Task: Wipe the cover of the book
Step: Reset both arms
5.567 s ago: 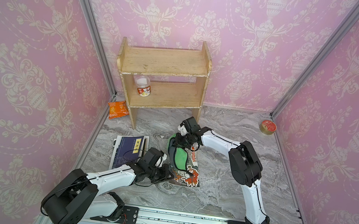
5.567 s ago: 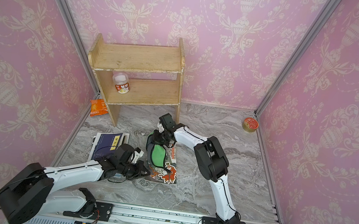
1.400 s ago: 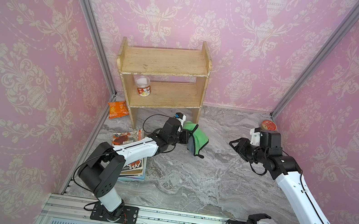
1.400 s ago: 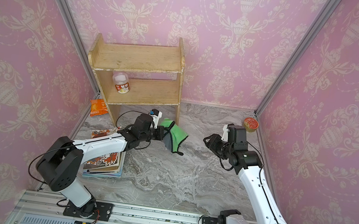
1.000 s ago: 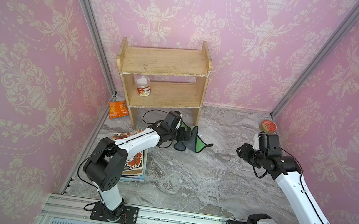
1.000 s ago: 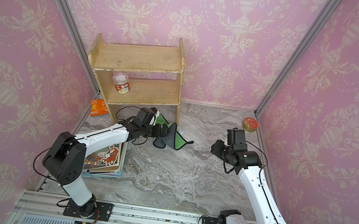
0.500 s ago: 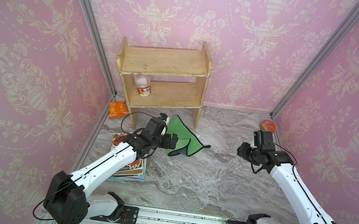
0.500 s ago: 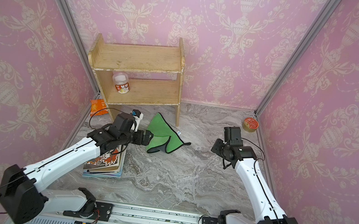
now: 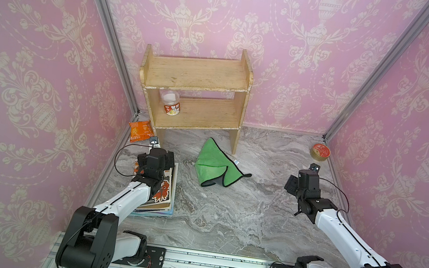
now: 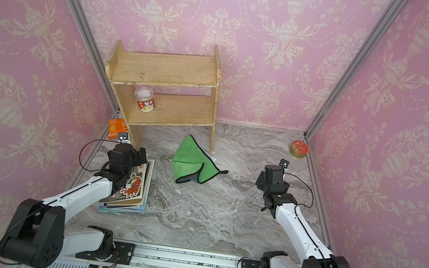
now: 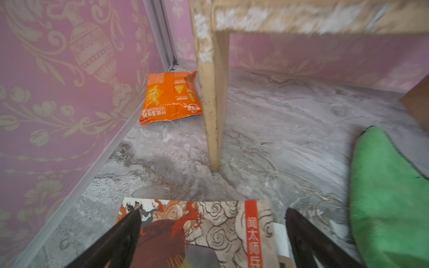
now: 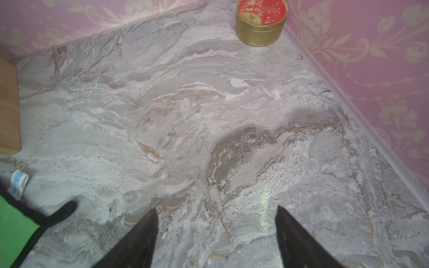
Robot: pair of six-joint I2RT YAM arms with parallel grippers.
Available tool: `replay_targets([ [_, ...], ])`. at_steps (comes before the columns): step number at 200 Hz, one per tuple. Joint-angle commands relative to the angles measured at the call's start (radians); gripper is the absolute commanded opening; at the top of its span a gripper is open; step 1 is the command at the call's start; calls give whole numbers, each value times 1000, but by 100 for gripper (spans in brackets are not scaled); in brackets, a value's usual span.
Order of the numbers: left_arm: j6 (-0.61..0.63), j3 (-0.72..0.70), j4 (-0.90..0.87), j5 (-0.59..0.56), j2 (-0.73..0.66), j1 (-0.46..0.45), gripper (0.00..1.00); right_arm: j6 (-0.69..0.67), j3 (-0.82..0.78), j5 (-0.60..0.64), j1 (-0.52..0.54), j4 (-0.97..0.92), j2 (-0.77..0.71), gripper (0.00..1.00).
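Observation:
The book (image 9: 165, 190) (image 10: 135, 183) with a red and cream illustrated cover (image 11: 209, 222) tops a small stack at the left of the table. My left gripper (image 9: 158, 157) (image 11: 213, 211) is open over the book's far end, holding nothing. The green cloth (image 9: 213, 163) (image 10: 192, 163) (image 11: 390, 197) lies crumpled on the marble in front of the shelf, to the right of the book, free of both grippers. My right gripper (image 9: 292, 184) (image 12: 216, 208) is open above bare marble at the right, well away from the cloth (image 12: 14, 222).
A wooden shelf (image 9: 194, 95) stands at the back with a jar (image 9: 170, 102) on its lower board. An orange snack packet (image 9: 139, 131) (image 11: 169, 97) lies by the left wall. A gold tin with a red lid (image 9: 320, 152) (image 12: 261, 20) sits in the back right corner.
The left gripper has drawn back from the cloth to above the book, leaving the cloth crumpled on the table. The right gripper's jaws have opened wider.

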Motion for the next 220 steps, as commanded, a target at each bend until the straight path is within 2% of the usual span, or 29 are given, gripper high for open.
replay_targets([
  [1,103,-41,268,-123,76,25,99,-64,-16,231,-5,207,51,100],
  [15,181,-87,439,-108,134,35,99,-78,-23,282,-6,267,120,100],
  [30,195,-57,337,-87,115,37,99,-91,-52,294,-6,349,165,100],
  [42,227,-65,355,-76,116,39,99,-110,-102,292,-6,441,181,100],
  [62,204,-85,372,-60,101,39,99,-130,-164,289,-9,577,195,100],
  [75,145,-103,358,6,93,51,99,-171,-200,261,-14,689,201,100],
  [89,147,-123,373,49,124,54,99,-203,-227,234,-22,776,223,100],
  [101,160,-164,522,67,204,60,99,-185,-249,218,-39,849,250,100],
  [115,170,-225,758,116,310,76,99,-179,-231,192,-46,811,250,100],
  [128,179,-263,893,141,373,81,99,-219,-240,100,-54,834,254,100],
  [156,186,-232,797,209,351,85,99,-363,-301,-250,-60,1008,314,100],
  [167,167,-214,753,231,345,104,99,-365,-303,-232,-60,1145,401,100],
  [174,148,-202,720,258,341,124,99,-341,-278,-204,-65,1047,375,100],
  [181,135,-199,705,296,336,142,99,-322,-244,-229,-86,929,348,100],
  [190,137,-202,715,296,339,143,100,-308,-252,-262,-109,973,365,100],
  [220,139,-206,720,297,338,143,100,-300,-247,-250,-110,951,357,100],
])
